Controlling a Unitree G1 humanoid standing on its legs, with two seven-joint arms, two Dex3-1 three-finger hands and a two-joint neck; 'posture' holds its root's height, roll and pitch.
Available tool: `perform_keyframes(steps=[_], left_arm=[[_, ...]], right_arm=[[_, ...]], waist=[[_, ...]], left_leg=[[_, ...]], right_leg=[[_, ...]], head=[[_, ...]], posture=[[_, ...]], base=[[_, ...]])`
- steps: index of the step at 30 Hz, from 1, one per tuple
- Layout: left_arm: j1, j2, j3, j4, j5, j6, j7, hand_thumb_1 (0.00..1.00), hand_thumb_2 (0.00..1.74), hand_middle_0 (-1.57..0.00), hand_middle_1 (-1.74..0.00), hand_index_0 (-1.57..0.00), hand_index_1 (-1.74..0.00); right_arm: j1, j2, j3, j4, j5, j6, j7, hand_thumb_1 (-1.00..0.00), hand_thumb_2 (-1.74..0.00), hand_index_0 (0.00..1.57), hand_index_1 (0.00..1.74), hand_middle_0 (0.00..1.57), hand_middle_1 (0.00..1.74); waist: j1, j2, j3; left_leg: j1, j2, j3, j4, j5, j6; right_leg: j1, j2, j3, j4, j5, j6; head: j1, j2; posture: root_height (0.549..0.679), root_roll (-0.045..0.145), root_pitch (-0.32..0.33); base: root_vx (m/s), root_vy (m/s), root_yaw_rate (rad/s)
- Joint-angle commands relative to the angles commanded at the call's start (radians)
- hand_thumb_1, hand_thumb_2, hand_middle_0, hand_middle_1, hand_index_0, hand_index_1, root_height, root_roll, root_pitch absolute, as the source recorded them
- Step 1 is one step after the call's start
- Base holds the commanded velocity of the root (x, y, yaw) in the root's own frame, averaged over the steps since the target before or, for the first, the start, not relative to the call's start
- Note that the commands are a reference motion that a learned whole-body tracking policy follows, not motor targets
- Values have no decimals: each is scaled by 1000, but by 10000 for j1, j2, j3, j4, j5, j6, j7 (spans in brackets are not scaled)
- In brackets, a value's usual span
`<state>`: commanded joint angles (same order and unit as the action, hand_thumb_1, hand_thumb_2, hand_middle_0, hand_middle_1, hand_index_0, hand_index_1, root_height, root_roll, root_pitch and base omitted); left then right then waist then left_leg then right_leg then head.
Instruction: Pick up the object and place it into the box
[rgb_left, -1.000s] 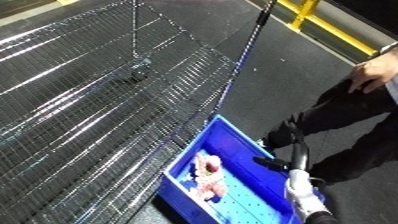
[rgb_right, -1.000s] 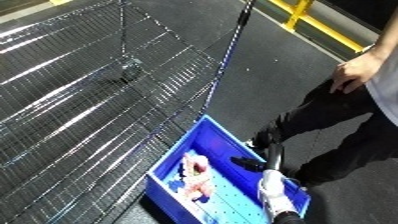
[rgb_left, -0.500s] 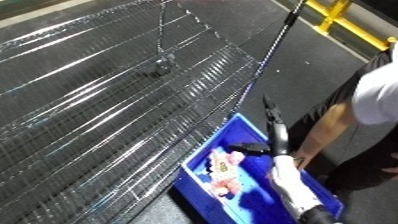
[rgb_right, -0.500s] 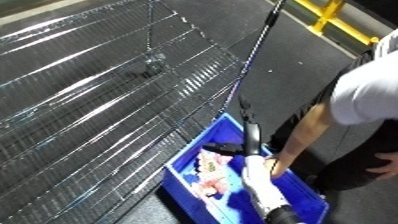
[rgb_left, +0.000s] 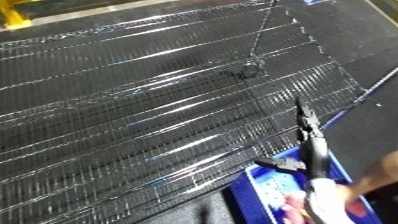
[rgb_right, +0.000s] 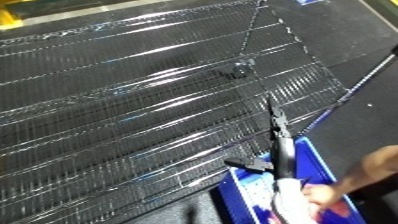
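View: looking down at a steep tilt on a wire-mesh tabletop (rgb_left: 151, 115), which fills most of both views, with dark floor (rgb_right: 355, 40) beyond its far edge.
Bin: a blue bin (rgb_left: 258, 187) sits low at the right, just off the mesh edge, only partly in frame; judged to be the box the task means.
Object: pale and pinkish shapes (rgb_right: 266, 195) lie inside the bin; too blurred to name, though probably the task's object, which would mean it is already placed.
Right hand: a black hand (rgb_left: 306, 132) on a white and silver forearm (rgb_left: 322, 197) rises above the bin, spread wide, with one finger pointing up and the other out to the left.
Left hand: not visible in either view.
Small dark thing: a caster at the foot of a post, seen through the mesh, far from the bin.
Pole: a thin dark pole (rgb_right: 351, 97) slants along the mesh's right edge.
Judgement: the arm over the bin suits a drop-off position.
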<state>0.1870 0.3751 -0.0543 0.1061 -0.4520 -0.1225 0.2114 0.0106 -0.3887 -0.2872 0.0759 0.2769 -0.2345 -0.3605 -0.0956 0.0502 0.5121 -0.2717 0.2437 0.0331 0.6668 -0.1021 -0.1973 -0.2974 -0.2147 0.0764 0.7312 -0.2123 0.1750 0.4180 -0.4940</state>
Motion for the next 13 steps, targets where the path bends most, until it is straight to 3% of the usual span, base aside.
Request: perform_keyframes(steps=[13], left_arm=[[-175,-41,41,-80,47,-18,184,1000,1740,-1570,-1740,-1570,-1740]], right_arm=[[-437,200,1180,-455,85,51,356,0,0,0,0,0,0]], waist=[[485,-172,79]], left_leg=[[-155,-75,-178,-131,67,24]], right_leg=[[-144,-68,-137,73,4,20]], head=[[-1842,694]], posture=[[621,42,-204]], base=[[10,6,46]])
